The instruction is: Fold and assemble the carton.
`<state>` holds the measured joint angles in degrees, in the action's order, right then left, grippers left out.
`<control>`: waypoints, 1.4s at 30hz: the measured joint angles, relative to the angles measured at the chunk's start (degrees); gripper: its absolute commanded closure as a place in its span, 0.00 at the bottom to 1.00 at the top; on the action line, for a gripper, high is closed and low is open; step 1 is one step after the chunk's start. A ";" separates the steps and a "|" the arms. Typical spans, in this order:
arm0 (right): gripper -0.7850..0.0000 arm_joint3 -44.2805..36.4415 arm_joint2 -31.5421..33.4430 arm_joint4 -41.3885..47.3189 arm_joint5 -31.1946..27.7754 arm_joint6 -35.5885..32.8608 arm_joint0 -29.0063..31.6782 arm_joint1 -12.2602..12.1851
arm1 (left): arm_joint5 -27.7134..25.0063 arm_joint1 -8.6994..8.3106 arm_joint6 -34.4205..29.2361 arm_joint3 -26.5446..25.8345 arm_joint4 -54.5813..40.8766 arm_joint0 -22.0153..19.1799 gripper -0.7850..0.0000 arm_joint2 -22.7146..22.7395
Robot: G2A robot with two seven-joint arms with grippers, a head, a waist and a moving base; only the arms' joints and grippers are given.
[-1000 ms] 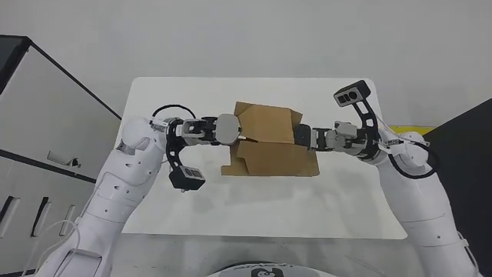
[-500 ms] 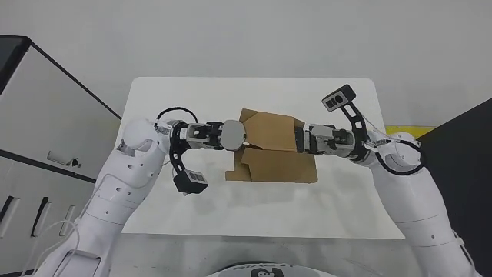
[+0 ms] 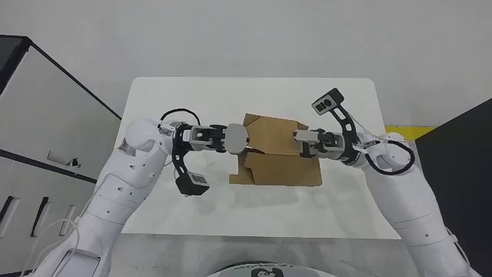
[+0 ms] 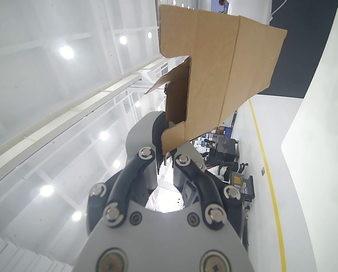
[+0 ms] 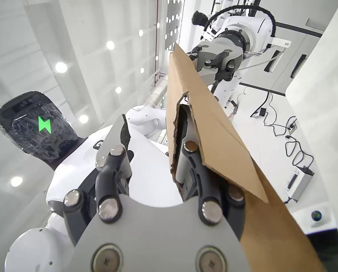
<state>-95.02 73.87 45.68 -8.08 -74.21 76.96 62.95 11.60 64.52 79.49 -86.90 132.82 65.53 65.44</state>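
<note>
Right at the left gripper (image 4: 164,148), the fingers are pinched tight on a flap corner of the brown corrugated cardboard carton (image 4: 214,66). The carton is held between both claws over the white table (image 3: 338,208). Looks light and stiff but easy to crease, so I'd grab near the edges, not mid-panel. Across it, the right gripper (image 5: 154,138) is spread, with 1 finger tucked under a ragged flap. Both forearms point inward, claws facing each other.
</note>
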 measured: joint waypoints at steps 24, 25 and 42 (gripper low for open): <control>1.00 1.62 -2.11 -4.50 0.16 4.43 -0.44 0.09 | 0.18 -0.46 -0.48 0.91 -0.45 -1.05 0.27 -1.32; 1.00 1.61 -2.07 -5.00 0.30 4.57 -0.36 0.04 | 0.18 -0.48 -0.56 0.89 -0.49 -1.03 0.23 -1.32; 1.00 0.63 -2.04 -13.94 1.73 7.34 0.99 -0.75 | 0.26 -0.86 -2.12 -0.49 -1.03 -0.33 0.03 -1.58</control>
<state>-94.39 71.83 31.74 -6.35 -66.88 77.95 62.21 11.85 63.66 77.37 -87.39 131.79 65.19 63.86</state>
